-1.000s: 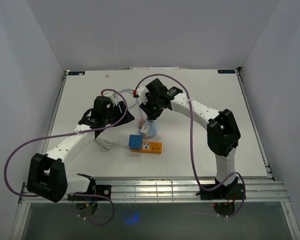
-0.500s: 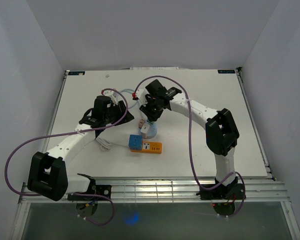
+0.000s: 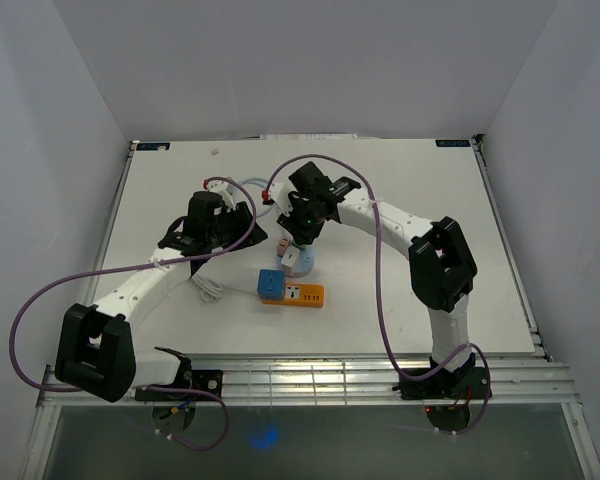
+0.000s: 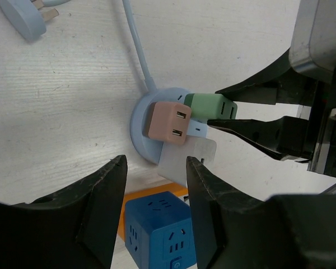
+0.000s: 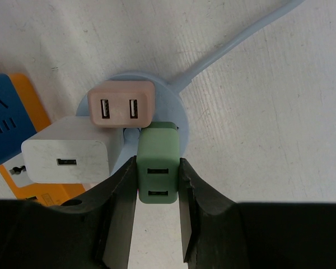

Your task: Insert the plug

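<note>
My right gripper [image 5: 157, 174] is shut on a green plug [image 5: 158, 168], its fingers pressed on both sides. The plug's front end sits at the rim of a round light-blue socket hub [image 5: 171, 92]; I cannot tell how deep it is seated. A pink charger [image 5: 121, 105] and a white charger [image 5: 70, 157] sit in the same hub. In the left wrist view the green plug [image 4: 210, 105] shows between the right fingers [image 4: 257, 134]. My left gripper [image 4: 155, 161] is open and empty, above the hub [image 4: 139, 120] and a blue cube socket [image 4: 157, 227].
An orange power strip [image 3: 305, 295] lies beside the blue cube [image 3: 270, 284], just in front of the hub [image 3: 298, 262]. The hub's light-blue cable [image 4: 135, 45] runs away from it, and a loose light-blue plug [image 4: 25, 19] lies near its end.
My right wrist has edged slightly to the left over the hub, still holding the green plug. The left arm has not moved.
</note>
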`<act>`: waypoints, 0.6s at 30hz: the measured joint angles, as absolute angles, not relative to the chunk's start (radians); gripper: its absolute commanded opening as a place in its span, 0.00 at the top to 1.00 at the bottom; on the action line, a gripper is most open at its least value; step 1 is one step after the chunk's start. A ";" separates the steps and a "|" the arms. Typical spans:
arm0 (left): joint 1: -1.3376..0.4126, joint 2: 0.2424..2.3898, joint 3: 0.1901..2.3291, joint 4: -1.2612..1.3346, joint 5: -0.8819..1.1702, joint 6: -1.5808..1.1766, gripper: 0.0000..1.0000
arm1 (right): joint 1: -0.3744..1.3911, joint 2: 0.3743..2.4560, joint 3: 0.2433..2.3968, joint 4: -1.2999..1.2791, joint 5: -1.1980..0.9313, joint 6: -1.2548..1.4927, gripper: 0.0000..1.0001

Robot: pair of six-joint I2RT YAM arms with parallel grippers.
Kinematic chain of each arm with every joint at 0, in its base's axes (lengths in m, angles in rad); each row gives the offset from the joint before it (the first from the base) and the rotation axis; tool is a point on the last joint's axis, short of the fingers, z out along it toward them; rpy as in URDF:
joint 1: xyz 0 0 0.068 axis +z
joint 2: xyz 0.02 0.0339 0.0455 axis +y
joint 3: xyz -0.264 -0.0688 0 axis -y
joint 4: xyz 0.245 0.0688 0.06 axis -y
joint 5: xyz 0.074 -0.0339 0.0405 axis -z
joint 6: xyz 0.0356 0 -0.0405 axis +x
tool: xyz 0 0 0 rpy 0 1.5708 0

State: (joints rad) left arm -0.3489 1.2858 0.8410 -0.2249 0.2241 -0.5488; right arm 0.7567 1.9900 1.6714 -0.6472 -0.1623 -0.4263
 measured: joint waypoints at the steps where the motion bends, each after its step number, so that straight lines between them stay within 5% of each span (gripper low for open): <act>1: -0.349 1.286 0.841 -0.225 0.224 -0.548 0.43 | 0.758 1.991 1.671 -0.647 -0.161 -0.427 0.92; 18: -0.349 1.282 0.841 -0.233 0.225 -0.539 0.46 | 0.780 2.003 1.673 -0.649 -0.117 -0.446 0.92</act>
